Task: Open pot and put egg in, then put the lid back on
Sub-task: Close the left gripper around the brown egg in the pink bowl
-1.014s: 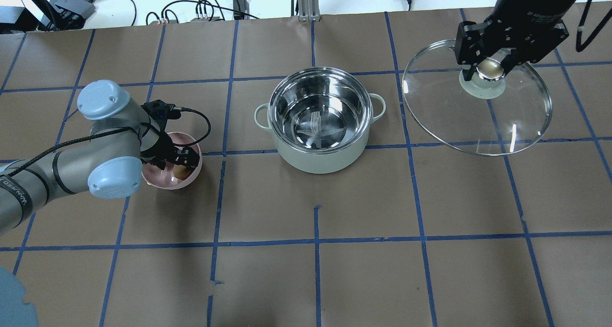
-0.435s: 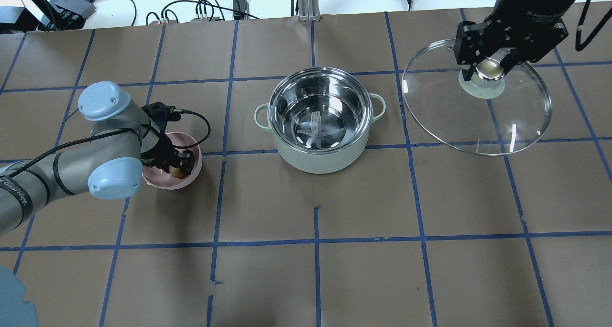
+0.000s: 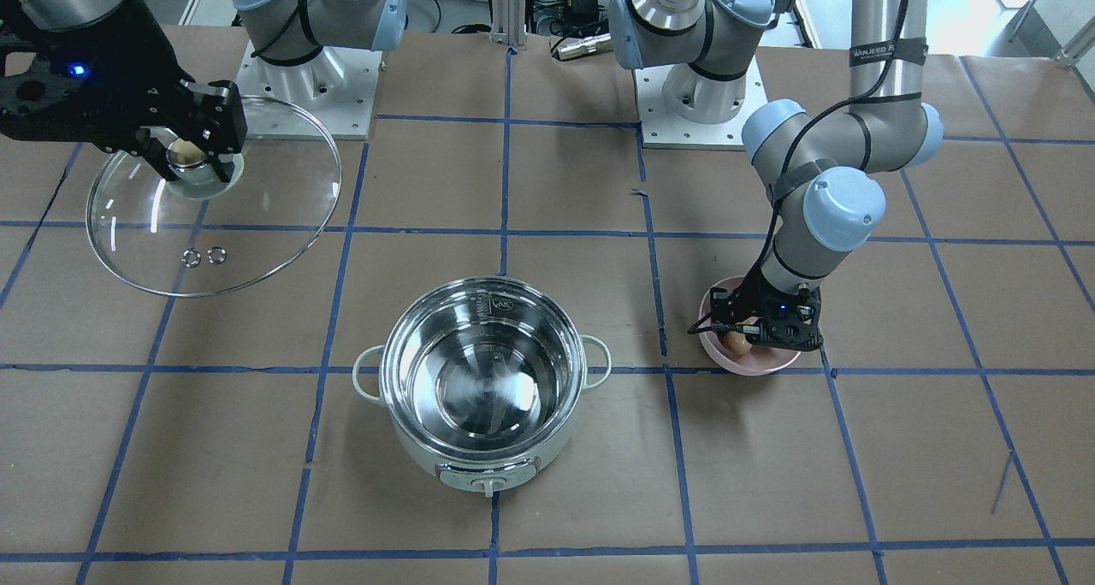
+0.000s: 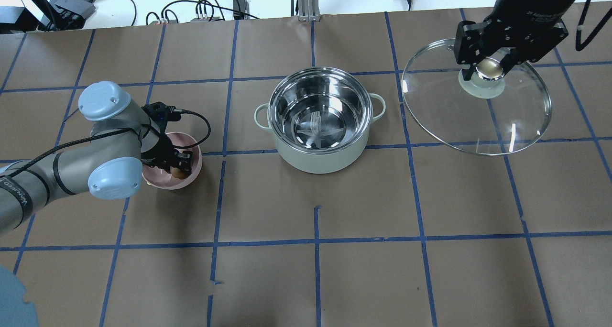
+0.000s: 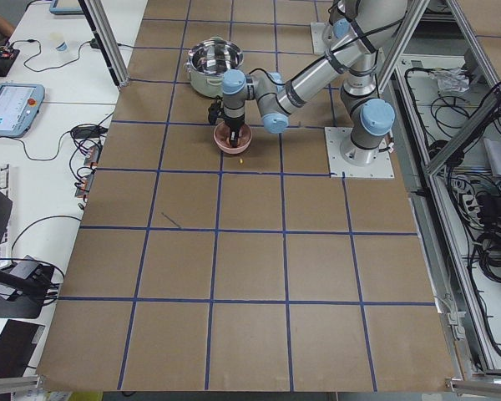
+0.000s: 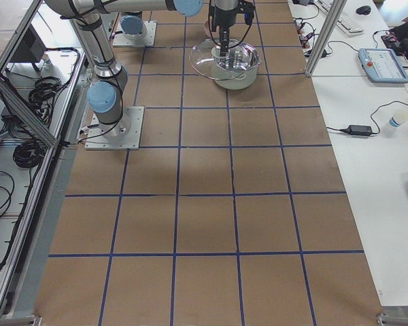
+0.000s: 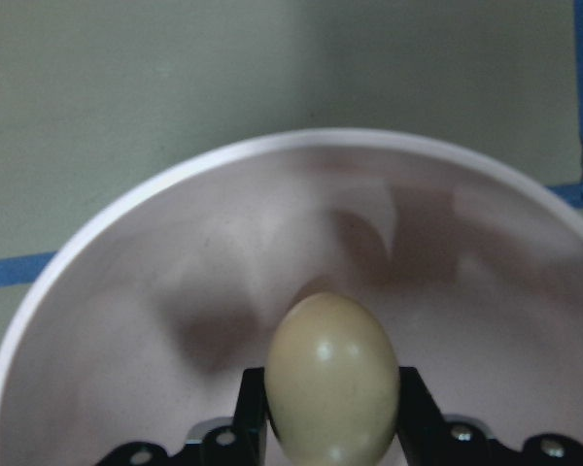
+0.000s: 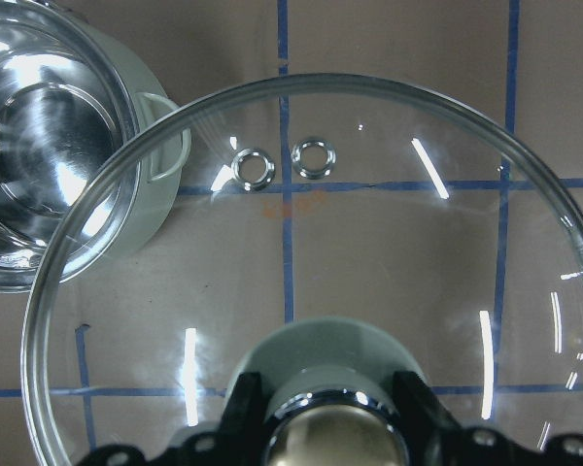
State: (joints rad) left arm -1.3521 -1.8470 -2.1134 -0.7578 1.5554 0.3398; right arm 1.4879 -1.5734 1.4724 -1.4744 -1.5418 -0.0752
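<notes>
The mint-green pot (image 4: 319,121) stands open at mid-table, its steel inside empty; it also shows in the front view (image 3: 483,388). My right gripper (image 4: 488,66) is shut on the cream knob of the glass lid (image 4: 473,112) and holds it in the air to the pot's right, as the front view (image 3: 257,192) and the right wrist view (image 8: 369,252) also show. My left gripper (image 4: 179,170) is down inside the pink bowl (image 4: 191,179). Its fingers are shut on the tan egg (image 7: 332,377), which also shows from overhead (image 4: 178,172).
The brown table has blue tape grid lines. Cables and power bricks (image 4: 205,9) lie along the far edge. Both arm bases (image 3: 299,80) stand on the robot's side. A tablet (image 5: 12,109) and cables lie on a side desk.
The left gripper has closed in on the egg in the pink bowl and shifted slightly. The right gripper and lid have stayed still.
</notes>
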